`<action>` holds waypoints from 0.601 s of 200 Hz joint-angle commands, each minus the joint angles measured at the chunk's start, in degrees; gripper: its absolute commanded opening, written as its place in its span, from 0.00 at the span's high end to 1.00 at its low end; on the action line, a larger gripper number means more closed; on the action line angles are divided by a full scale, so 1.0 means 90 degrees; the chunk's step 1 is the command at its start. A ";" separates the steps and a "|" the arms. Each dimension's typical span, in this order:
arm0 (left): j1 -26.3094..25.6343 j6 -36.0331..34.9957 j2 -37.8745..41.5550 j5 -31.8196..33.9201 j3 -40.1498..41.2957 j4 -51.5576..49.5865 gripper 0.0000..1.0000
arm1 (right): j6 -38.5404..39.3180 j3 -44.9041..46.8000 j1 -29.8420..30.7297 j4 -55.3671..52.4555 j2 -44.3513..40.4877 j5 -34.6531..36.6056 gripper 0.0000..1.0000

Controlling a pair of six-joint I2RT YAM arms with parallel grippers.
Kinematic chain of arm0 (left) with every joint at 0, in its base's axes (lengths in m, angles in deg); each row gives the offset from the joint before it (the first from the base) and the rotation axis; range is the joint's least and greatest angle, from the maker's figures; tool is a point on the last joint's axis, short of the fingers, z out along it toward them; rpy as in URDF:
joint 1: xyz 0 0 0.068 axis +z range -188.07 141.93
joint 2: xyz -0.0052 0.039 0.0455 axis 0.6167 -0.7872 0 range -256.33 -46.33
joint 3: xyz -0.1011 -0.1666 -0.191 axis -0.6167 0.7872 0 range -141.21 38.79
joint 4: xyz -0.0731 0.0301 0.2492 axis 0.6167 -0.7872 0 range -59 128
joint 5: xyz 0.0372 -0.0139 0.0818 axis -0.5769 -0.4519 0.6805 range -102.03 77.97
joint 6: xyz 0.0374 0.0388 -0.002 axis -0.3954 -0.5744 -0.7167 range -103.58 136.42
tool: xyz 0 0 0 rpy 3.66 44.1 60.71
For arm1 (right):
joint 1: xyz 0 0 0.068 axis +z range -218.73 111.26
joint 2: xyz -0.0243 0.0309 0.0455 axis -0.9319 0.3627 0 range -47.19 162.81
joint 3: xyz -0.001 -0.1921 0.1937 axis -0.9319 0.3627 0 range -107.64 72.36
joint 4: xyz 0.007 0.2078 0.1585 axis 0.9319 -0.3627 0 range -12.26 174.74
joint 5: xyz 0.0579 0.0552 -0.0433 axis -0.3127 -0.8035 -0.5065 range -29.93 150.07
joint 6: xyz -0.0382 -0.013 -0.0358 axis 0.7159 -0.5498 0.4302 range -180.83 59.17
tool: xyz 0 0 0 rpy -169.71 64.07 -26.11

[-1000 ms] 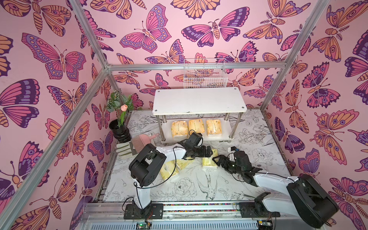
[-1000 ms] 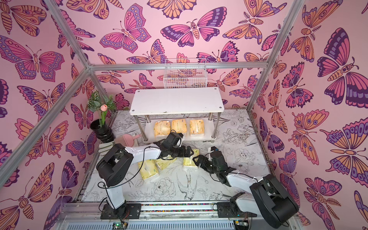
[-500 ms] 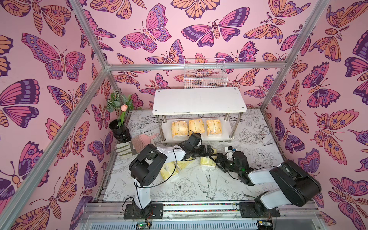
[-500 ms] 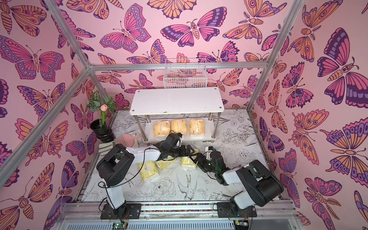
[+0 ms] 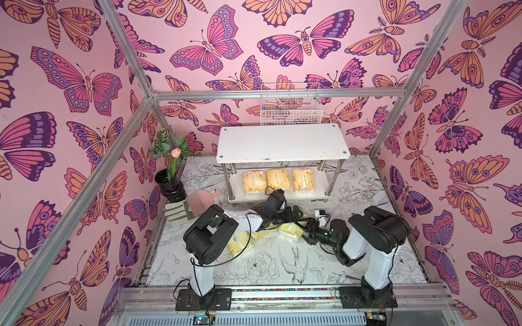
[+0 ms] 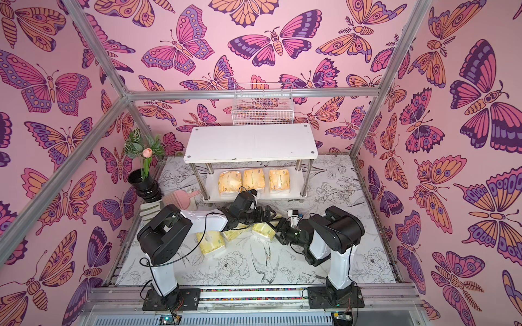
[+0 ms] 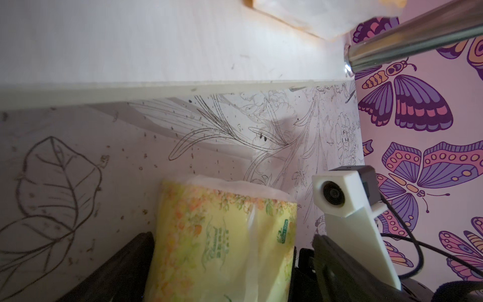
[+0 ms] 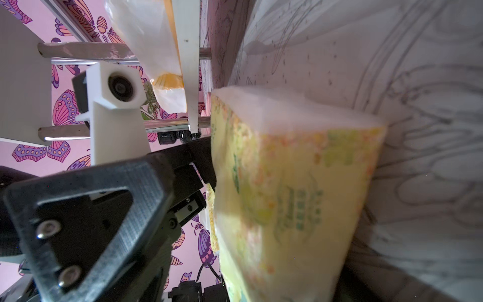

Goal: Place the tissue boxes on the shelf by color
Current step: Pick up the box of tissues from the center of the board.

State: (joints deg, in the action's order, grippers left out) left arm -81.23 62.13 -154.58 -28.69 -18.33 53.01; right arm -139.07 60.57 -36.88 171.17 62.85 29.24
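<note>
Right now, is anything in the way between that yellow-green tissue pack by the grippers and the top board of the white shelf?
The shelf's top board is bare. Only the left gripper, open around the yellow-green tissue pack, sits between it and the shelf; three orange packs fill the lower board.

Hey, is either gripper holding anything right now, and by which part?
Cannot be told for sure. A yellow-green tissue pack sits between the left gripper's wide jaws, with the right gripper's finger beside it; no firm grip shows.

L arm (image 5: 250, 223) & R arm (image 5: 354, 242) stretched low, just in front of shelf (image 5: 282, 144). L gripper (image 5: 296, 216) jaws wide; R gripper (image 5: 308, 233) jaws apart.
</note>
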 commanded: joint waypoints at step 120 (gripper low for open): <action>-0.0234 -0.0224 0.0607 -0.0347 -0.0412 -0.1203 0.00 | -0.0431 0.0270 -0.0002 -0.0597 -0.0716 0.0239 0.87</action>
State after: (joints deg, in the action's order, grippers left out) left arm -83.11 61.76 -152.79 -30.53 -19.01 47.78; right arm -142.02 62.36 -36.88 166.10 59.57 30.94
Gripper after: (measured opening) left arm 0.998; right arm 0.193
